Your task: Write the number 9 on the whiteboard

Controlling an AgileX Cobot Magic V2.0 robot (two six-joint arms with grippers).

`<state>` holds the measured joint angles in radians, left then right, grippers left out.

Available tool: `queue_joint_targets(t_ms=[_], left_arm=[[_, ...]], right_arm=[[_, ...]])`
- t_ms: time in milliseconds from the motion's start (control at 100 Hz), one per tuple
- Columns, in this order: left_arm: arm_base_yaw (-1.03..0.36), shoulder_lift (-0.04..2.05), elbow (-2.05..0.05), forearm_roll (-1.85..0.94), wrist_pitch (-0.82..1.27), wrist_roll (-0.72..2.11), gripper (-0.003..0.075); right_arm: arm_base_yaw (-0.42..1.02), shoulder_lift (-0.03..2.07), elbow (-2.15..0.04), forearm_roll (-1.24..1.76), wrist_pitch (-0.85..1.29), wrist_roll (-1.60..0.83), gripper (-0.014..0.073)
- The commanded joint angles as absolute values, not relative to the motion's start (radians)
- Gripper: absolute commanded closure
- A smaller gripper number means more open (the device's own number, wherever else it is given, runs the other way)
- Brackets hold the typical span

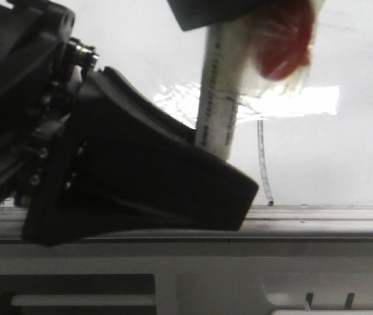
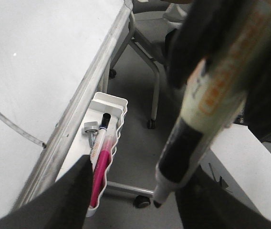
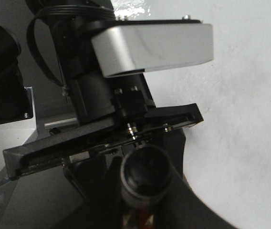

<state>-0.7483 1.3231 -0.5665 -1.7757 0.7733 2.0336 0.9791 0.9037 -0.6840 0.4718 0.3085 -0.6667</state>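
The whiteboard [image 1: 344, 151] fills the background, with a glare patch and a grey bottom rail [image 1: 331, 213]. Of the number 9 only the thin dark tail [image 1: 263, 161] shows, running down to the rail; the loop is hidden. The tail also shows in the left wrist view [image 2: 11, 125]. A white marker [image 1: 217, 98] hangs tip down, uncapped, black tip showing [image 2: 157, 202]. My right gripper [image 1: 206, 13] grips its upper end, seen end-on in the right wrist view [image 3: 145, 174]. My left gripper [image 2: 133, 210] is open, jaws wide, the marker's tip between them near one finger.
A white tray [image 2: 110, 102] below the rail holds a pink marker [image 2: 102, 164] and a bolt [image 2: 91, 130]. Metal legs with castors [image 2: 142, 201] stand on the grey floor. A white table edge [image 2: 240, 162] lies beside the left gripper.
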Motion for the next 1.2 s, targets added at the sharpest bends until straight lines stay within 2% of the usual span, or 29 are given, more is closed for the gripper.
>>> queue_joint_targets(t_ms=[0,280,390,490,630,780,970,1040,1080,1190], left_arm=[[-0.755,1.305,-0.595,-1.866,0.855,2.044,0.0364],[-0.755,1.305,-0.595,-1.866,0.898,2.082,0.0366],[-0.755,1.305,-0.597,-1.866,0.934,2.082,0.0394],[-0.755,1.305,-0.603,-1.866,0.934,2.082,0.0448],[-0.755,1.305,-0.611,-1.866,0.950,2.081,0.0561],[-0.755,1.305,-0.611,-1.866,0.957,2.081,0.0742],[-0.755,1.305,-0.611,-1.866,0.957,2.077,0.0739],[-0.755,1.305,-0.611,-1.866,0.957,2.077,0.0739],[-0.755,1.305,-0.611,-1.866,0.957,2.077,0.0739],[-0.755,1.305,-0.611,-1.866,0.950,2.077,0.0739]], right_arm=[[0.994,0.898,-0.717,0.493,0.281,-0.673,0.0667],[1.004,0.898,-0.717,0.496,0.295,-0.673,0.0667],[1.004,0.898,-0.709,0.498,0.299,-0.673,0.0667],[1.004,0.898,-0.702,0.500,0.301,-0.673,0.0667],[1.004,0.898,-0.702,0.507,0.311,-0.673,0.0667],[1.004,0.898,-0.702,0.518,0.316,-0.673,0.0667],[1.004,0.898,-0.702,0.530,0.316,-0.673,0.0664],[1.004,0.898,-0.702,0.530,0.316,-0.673,0.0622],[1.004,0.898,-0.702,0.530,0.316,-0.673,0.0565],[0.997,0.898,-0.702,0.530,0.312,-0.673,0.0315]])
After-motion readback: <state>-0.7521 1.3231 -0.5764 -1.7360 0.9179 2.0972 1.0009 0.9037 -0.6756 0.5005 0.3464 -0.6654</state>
